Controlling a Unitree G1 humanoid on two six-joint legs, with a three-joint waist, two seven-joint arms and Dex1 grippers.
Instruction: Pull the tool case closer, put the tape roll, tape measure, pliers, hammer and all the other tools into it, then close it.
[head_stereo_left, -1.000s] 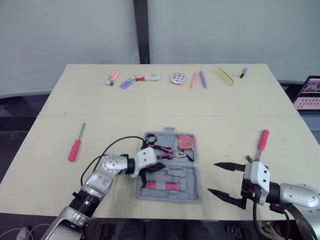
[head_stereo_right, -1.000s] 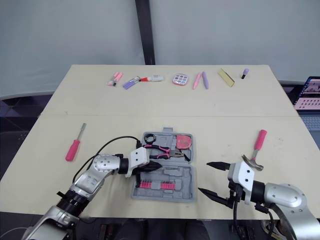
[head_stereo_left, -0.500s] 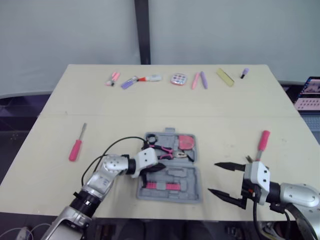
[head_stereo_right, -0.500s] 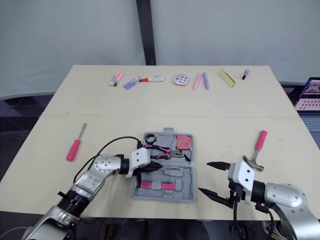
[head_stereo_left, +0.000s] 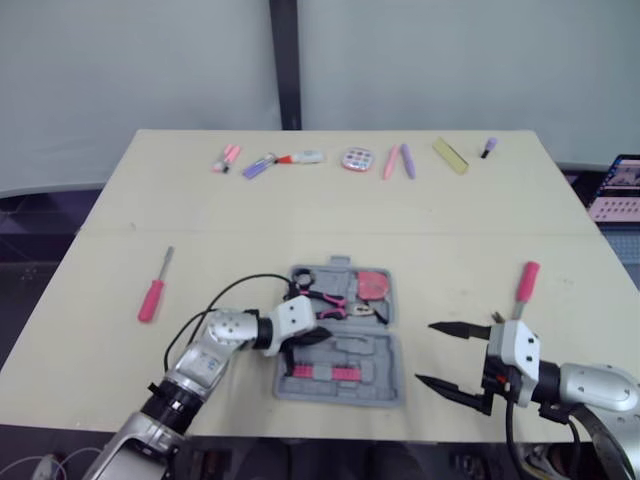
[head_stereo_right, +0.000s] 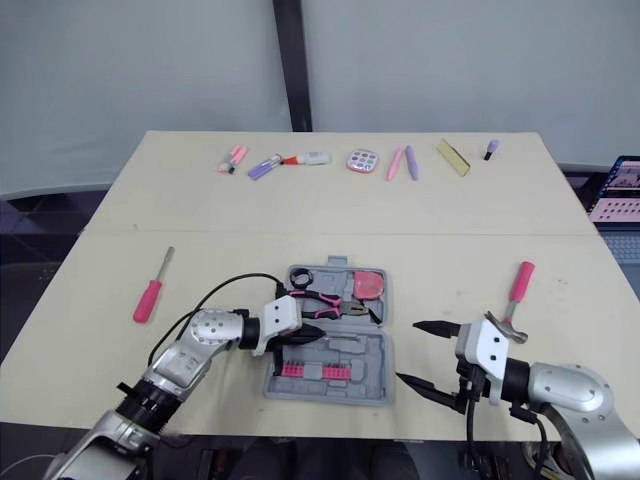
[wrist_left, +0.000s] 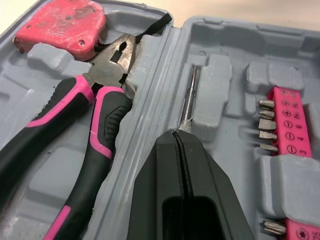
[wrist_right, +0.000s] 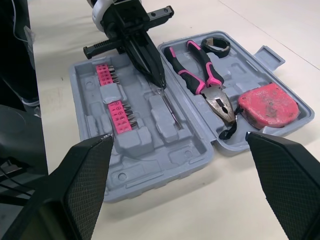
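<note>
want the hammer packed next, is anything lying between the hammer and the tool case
Nothing loose: bare table between hammer and tool case. Only the open right gripper is in that gap; the shut left gripper points into the case.

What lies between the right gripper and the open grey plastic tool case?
Nothing: in the left eye view, bare beige table separates the right gripper from the grey plastic tool case.

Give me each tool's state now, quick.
Left tool: closed, tips at a thin metal rod in the case; grip unclear.
Right tool: open, empty.
</note>
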